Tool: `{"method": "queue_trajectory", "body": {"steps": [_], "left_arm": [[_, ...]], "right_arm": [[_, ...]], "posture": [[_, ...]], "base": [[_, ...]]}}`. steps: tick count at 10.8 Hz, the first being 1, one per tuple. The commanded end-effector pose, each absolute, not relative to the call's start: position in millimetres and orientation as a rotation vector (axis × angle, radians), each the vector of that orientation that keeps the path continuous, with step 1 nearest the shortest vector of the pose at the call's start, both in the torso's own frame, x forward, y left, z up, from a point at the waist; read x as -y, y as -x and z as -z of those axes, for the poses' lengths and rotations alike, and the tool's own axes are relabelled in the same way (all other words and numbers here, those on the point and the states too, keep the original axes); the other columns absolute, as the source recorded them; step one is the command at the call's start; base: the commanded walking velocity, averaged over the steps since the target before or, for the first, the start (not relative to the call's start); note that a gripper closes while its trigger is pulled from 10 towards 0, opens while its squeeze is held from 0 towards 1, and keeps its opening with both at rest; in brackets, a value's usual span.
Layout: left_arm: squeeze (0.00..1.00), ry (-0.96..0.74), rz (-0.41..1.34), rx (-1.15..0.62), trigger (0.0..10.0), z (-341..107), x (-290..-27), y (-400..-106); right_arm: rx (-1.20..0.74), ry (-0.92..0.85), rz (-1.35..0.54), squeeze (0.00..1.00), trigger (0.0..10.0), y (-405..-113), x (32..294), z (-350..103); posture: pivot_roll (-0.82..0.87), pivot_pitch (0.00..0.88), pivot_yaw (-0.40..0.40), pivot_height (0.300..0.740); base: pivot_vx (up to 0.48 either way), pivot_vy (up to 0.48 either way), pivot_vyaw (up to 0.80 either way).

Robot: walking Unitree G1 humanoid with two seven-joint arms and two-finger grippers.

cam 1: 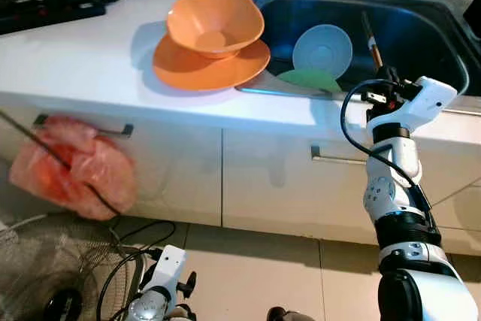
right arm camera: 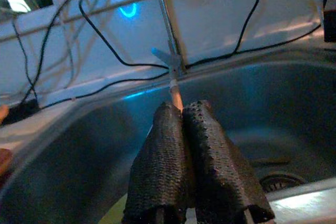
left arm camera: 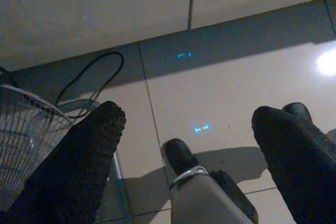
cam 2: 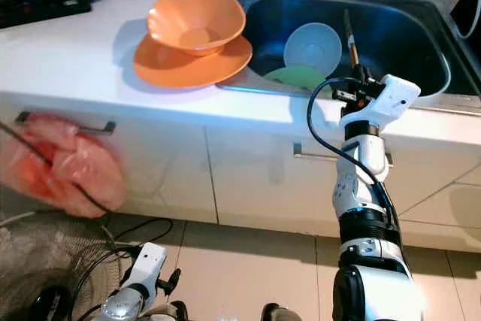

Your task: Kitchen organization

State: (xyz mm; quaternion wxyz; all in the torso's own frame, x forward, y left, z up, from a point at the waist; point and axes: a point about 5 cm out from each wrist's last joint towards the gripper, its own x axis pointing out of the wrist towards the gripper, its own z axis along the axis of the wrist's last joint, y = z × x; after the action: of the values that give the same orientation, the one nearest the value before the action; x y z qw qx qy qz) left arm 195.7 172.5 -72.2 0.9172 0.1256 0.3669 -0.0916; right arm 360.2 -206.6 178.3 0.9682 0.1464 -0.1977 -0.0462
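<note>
Chopstick (right arm camera: 176, 97), thin and wood-coloured, is pinched between the right gripper (right arm camera: 184, 109) fingertips, pads pressed together on it. Its free end sticks out past the tips, over the sink (cam 1: 421, 16) basin.

Under the tips and slightly to their left: pale blue bowl (cam 1: 322, 49) propped on edge in the basin, green plate (cam 1: 310, 78) lying flat beside it. Further left, on the counter (cam 1: 90, 58): orange bowl (cam 1: 214, 26) sitting on orange plate (cam 1: 210, 65), plate rim overhanging the sink edge.

Risks, my read:
- Grip is at the very tips on a narrow round stick, so it can pivot or slide out if the wrist swings fast. It would drop into the basin, possibly onto the blue bowl.
- The blue bowl looks barely balanced; a knock from the stick's free end or the fingers tips it over.
- The stick reaches well past the tips, so a swing to the left could clip the orange plate rim at the sink edge.
- Loose black cable looped at the right wrist could snag on the sink lip.

Left gripper (left arm camera: 189, 140) hangs low near the floor, fingers spread wide, holding nothing.
</note>
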Motion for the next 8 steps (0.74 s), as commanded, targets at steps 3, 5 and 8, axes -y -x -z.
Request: {"method": "queue_trajectory", "body": {"steps": [3,5,8], "left_arm": [[0.0,-0.26,0.195,-0.783,10.0,76.3,-172.9,-188.8],[0.0,-0.259,0.196,-0.783,10.0,76.3,-172.8,-188.8],[0.0,-0.258,0.197,-0.782,10.0,76.0,-172.7,-189.4]], "right_arm": [[0.406,-0.287,0.099,0.0,10.0,-359.4,209.7,-181.4],[0.406,-0.288,0.102,0.0,10.0,-359.4,209.8,-181.4],[0.408,-0.289,0.105,0.0,10.0,-359.2,210.2,-181.6]], "posture": [[0.1,0.171,-0.031,0.74],[0.1,0.17,-0.031,0.74],[0.1,0.169,-0.031,0.74]], "base": [[0.282,0.0,0.0],[0.285,0.0,0.0],[0.295,0.0,0.0]]}}
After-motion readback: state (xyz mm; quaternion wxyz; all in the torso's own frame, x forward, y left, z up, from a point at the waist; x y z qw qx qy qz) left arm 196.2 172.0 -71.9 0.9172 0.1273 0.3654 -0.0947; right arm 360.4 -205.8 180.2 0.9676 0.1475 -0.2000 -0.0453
